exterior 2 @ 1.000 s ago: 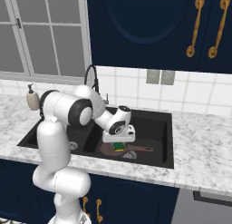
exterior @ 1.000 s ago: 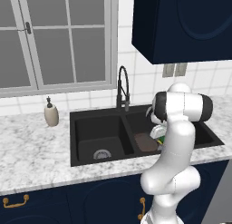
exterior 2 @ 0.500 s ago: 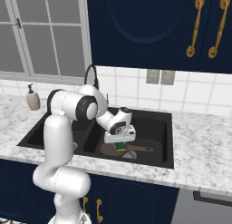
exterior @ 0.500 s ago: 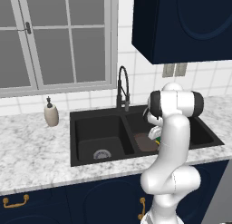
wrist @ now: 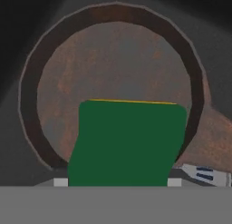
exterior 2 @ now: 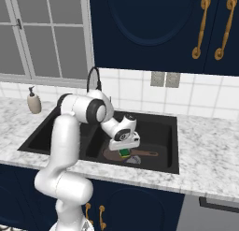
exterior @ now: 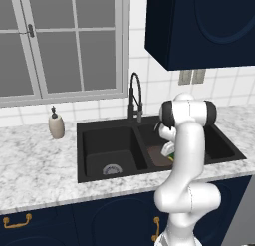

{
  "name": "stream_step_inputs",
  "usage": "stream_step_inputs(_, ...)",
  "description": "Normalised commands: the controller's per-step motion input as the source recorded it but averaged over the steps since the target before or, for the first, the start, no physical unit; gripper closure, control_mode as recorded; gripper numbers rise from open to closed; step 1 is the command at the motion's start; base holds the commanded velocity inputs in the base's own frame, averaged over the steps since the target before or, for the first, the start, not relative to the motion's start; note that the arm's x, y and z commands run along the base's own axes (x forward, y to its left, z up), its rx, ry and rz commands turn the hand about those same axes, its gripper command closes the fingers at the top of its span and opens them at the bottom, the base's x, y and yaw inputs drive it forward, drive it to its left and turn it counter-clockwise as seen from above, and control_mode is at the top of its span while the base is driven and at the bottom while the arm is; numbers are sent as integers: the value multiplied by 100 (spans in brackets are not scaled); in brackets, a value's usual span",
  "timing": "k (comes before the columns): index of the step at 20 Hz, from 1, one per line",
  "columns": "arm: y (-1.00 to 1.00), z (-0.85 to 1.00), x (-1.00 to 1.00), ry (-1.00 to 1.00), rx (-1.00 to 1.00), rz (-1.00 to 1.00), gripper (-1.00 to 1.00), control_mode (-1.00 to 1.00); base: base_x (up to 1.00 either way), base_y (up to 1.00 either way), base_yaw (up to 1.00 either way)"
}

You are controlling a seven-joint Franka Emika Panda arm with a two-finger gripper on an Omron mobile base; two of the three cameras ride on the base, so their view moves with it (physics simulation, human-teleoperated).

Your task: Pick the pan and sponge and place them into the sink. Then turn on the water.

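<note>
One claw [exterior 2: 124, 152] holds the green sponge [wrist: 127, 143] just over the brown pan [wrist: 113, 60] in the black sink [exterior 2: 168, 132].

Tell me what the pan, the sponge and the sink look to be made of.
Pan: probably cast iron or rusted steel, with a dull, mottled reddish-brown inside and a dark rim. Sponge: likely a foam block, with a flat green scouring face and a thin yellow layer at its edge. Sink: matte black, perhaps composite; no shine.

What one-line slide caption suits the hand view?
Gripper holds the green sponge above the pan in the sink.
</note>
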Motion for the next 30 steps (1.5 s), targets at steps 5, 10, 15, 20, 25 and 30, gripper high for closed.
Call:
stream_step_inputs(5, 0, -15, 43, 0, 0, 2, 100, -100, 0, 0, 0)
stream_step_inputs(10, 0, -20, 42, 0, 0, 1, 100, -100, 0, 0, 0)
stream_step_inputs(15, 0, -33, 24, 0, 0, 2, 100, -100, 0, 0, 0)
stream_step_inputs(20, 1, -9, 4, 0, 0, 0, -100, -100, 0, 0, 0)
stream_step_inputs(25, 0, 0, 0, 0, 0, 0, -100, -100, 0, 0, 0)
stream_step_inputs(30, 0, 13, -2, 0, 0, 0, -100, -100, 0, 0, 0)
